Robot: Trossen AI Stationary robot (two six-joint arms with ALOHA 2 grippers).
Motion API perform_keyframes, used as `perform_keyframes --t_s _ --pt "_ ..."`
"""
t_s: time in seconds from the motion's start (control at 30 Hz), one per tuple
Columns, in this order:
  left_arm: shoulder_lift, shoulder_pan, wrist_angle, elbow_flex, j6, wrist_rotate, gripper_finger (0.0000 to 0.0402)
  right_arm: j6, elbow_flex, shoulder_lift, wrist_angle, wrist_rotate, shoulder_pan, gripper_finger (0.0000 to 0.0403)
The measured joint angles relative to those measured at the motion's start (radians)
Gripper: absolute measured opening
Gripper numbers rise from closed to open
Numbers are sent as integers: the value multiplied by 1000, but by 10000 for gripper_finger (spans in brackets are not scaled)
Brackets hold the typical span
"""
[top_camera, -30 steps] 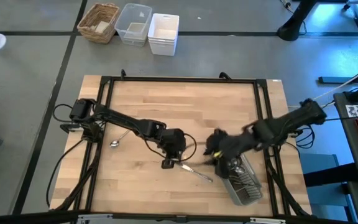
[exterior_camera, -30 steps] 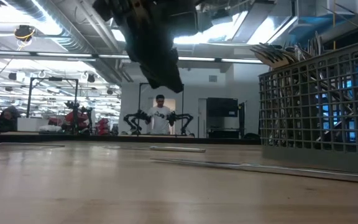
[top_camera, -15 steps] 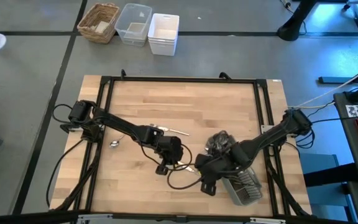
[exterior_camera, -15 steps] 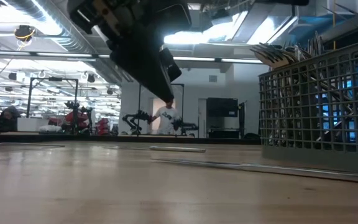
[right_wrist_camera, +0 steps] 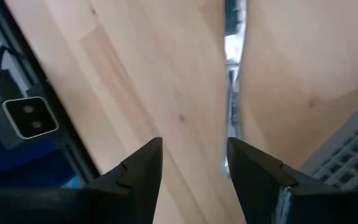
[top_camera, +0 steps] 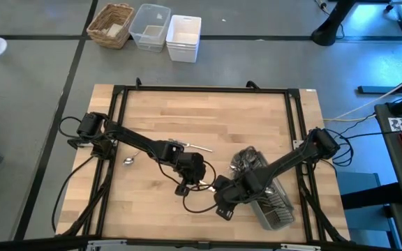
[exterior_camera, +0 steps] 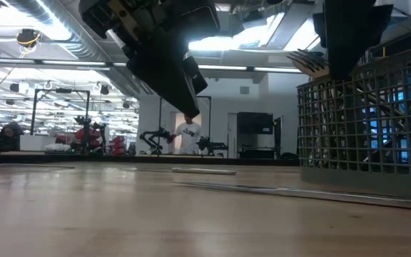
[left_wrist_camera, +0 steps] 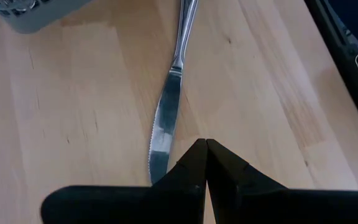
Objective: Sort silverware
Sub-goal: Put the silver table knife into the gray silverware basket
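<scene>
while the left tool hangs clenched and empty just over the blade of a table knife lying flat on the bench, the right tool hovers with its fingers spread apart above the same knife, near the front of the bench and just beside the grey caddy; it grasps nothing; most of the silverware already stands in the caddy, handles and tines poking above its rim; a spoon lies apart near the left arm's base, and another slim piece lies behind the left tool; the step in hand looks like the pick-up of the loose knife by the right arm, with the left one perhaps steadying or simply waiting; the next move calls for the right tool to drop down astride the knife, across its narrow width, and close low against the wood, since so thin and flat a piece may slip or skate away; the left tool would do well to clear off first.
</scene>
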Motion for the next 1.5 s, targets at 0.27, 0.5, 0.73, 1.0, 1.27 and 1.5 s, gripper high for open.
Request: perform_keyframes --t_s 0.27,0.5,0.73,1.0,1.27,1.5 --pt "0 6 -2 0 97 0 1 134 2 1 181 11 7 182" --pt "0 7 -11 1 105 0 1 177 5 1 331 57 8 182" --pt "0 4 -9 1 105 1 1 235 5 6 395 34 16 182" --pt "22 -17 81 2 86 1 30 176 19 -4 713 41 62 182" --pt "132 -59 215 2 233 -14 122 170 75 -4 719 102 103 182" --pt "200 -67 246 2 354 -148 156 166 113 -4 725 166 129 182"
